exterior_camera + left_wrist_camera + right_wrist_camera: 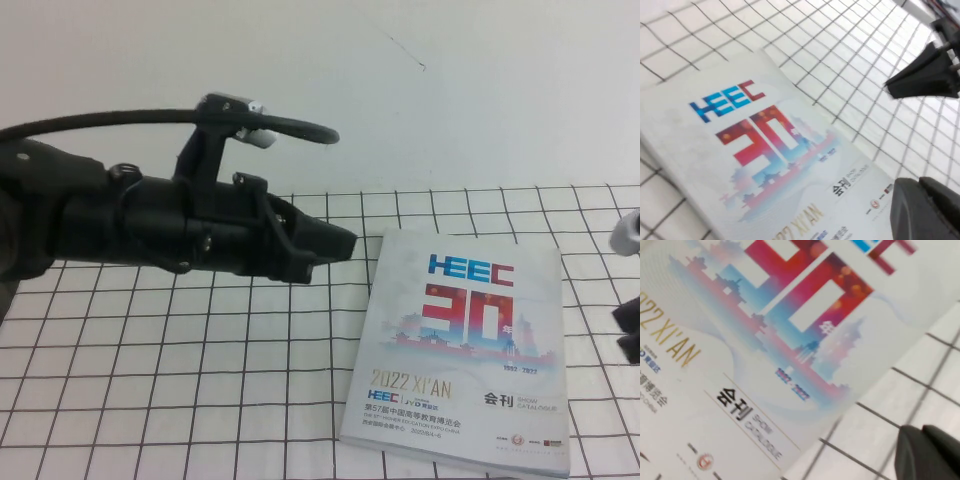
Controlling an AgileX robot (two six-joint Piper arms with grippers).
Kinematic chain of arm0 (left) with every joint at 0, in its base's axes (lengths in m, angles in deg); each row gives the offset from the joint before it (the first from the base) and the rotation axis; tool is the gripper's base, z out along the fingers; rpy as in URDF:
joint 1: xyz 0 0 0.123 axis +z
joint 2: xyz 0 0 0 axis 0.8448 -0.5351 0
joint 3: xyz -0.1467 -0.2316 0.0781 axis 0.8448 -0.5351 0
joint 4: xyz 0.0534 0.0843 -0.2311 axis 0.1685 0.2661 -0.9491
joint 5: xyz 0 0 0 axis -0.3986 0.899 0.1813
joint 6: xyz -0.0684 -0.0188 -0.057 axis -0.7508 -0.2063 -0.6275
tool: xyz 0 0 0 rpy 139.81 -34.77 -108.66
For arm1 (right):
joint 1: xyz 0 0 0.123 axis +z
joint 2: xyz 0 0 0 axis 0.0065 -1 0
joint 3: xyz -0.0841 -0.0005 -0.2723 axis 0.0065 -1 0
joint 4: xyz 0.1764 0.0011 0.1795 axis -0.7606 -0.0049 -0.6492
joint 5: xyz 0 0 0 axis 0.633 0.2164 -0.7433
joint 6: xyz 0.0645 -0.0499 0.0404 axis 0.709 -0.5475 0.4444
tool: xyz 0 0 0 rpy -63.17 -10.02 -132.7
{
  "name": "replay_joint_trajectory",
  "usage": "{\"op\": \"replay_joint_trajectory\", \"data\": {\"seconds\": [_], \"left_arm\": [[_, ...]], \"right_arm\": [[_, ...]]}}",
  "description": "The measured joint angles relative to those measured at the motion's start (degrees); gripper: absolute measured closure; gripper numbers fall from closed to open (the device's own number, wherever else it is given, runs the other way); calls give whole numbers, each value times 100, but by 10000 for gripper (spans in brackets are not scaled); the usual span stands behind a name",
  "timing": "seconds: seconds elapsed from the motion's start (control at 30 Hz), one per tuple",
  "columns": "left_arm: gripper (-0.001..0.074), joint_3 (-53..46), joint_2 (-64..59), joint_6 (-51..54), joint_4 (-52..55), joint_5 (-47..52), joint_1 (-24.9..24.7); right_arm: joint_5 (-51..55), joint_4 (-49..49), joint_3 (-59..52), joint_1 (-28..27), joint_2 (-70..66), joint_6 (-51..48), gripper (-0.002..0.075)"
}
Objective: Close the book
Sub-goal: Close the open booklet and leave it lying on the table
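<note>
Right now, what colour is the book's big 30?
Red and blue; high view. Left gripper beside book, right gripper right of it.

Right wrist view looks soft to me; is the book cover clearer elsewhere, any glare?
Right wrist view: book cover slightly soft, small print readable. Left wrist view: also soft, large letters legible. High view: clearest, even light, no glare on the cover; left gripper hangs left of the book, right gripper is cut off at the right edge.
</note>
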Motion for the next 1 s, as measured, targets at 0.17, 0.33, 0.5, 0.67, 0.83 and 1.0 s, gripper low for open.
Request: {"op": "replay_joint_trajectory", "data": {"seconds": [0.17,0.33,0.5,0.67,0.83,1.0], "left_arm": [[738,-10,841,-1030,1483,-867,0],[738,-18,1545,-2313,3184,-1207,0],[738,-310,2266,-3449,4391,-1673,0],[738,-1185,3237,-3834,4568,-2685,0],[738,-2408,4325,-3825,4457,-3517,0],[738,-3560,5539,-3489,4422,-3860,0]], "right_arm": [[491,1020,-5,-349,1113,346,729],[529,1734,-48,-485,2204,1027,729],[711,1767,-101,-489,3118,1149,729],[718,1767,-402,-489,4069,1148,729],[692,1693,-989,-489,4928,1148,729],[692,1582,-1852,-489,5797,1148,729]]}}
